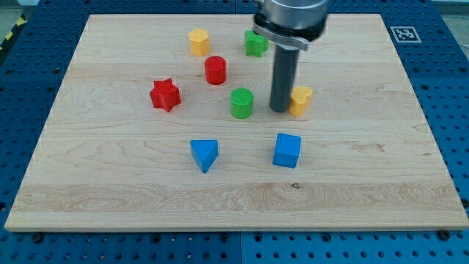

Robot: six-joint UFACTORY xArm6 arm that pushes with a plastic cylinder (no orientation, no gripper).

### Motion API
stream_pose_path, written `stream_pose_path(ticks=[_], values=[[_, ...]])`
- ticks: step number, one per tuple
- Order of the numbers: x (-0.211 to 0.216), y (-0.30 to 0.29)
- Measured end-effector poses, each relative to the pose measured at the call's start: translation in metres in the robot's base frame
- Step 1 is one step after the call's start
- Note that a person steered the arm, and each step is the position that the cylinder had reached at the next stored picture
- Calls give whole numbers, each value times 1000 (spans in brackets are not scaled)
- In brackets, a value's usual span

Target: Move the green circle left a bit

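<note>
It looked like a robotics lab: a wooden board (234,198) lay on a blue perforated table (29,88), with a printed marker tag (404,34) at its corner.

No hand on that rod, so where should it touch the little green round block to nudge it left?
My tip should press the green circle block on its curved side wall facing the view's right, probably mid-face so it slides straight. It already stands just on that side, with a small gap.
</note>
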State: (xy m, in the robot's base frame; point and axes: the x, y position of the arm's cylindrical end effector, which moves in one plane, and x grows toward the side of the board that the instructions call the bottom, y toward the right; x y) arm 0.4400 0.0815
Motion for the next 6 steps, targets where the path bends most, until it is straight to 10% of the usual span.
stream_pose_path(ticks=[6], values=[[-21, -73]])
